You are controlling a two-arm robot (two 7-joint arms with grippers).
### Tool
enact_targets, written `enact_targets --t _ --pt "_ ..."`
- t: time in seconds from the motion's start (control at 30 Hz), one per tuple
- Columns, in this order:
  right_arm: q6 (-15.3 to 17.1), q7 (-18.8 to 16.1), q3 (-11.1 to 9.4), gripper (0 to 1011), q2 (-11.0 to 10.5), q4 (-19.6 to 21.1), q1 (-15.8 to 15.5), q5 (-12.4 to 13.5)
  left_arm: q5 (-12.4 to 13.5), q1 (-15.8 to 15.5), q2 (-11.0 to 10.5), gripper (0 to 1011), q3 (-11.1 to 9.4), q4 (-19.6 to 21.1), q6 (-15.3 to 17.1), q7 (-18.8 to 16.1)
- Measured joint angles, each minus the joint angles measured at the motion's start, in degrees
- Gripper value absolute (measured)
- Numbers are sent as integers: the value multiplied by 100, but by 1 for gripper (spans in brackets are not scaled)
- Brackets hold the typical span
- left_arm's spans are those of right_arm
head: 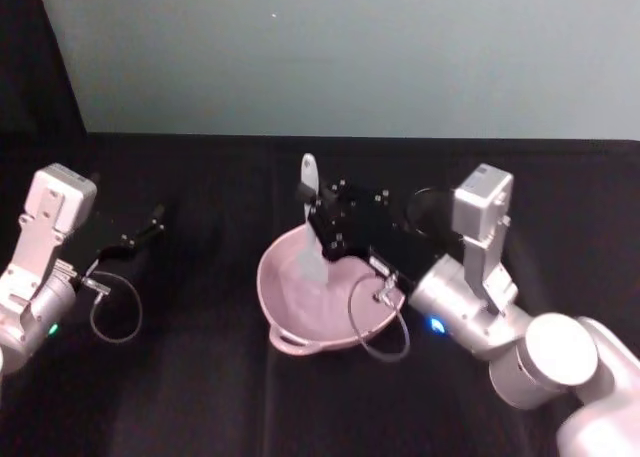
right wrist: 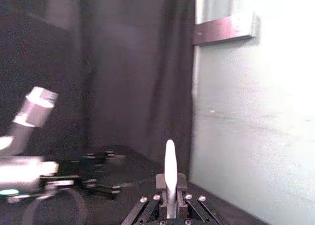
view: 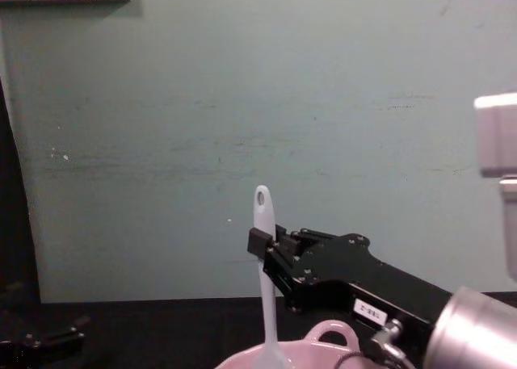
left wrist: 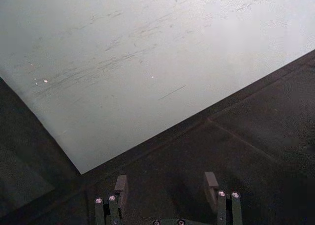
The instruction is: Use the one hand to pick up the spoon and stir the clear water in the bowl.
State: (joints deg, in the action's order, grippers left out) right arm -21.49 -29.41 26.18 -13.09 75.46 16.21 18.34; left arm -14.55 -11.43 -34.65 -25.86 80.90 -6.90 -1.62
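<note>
Spoon (head: 309,182) (one) in one bowl (head: 285,299), right gripper (head: 320,215) pinching, left gripper (left wrist: 165,184) idle

The bowl (head: 285,297) sat on the table (head: 180,397) near its middle, somewhat toward the front edge. The spoon (head: 309,189) stood nearly upright, head down inside the bowl, its handle clasped by the right gripper (head: 322,225), which reached in from the right over the bowl. The left gripper (head: 152,220) was near the table's left edge, well apart from the bowl. The wall (head: 350,57) rose behind the rear edge.
</note>
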Motion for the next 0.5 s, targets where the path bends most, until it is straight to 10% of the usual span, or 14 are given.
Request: enact_targets --t 0.27,0.5 --pt "-208 747 -250 116 235 -580 319 -700 0 0 0 1011 0 0 0 0" --pt "39 650 -449 116 1 -227 109 -629 0 0 0 1011 0 0 0 0"
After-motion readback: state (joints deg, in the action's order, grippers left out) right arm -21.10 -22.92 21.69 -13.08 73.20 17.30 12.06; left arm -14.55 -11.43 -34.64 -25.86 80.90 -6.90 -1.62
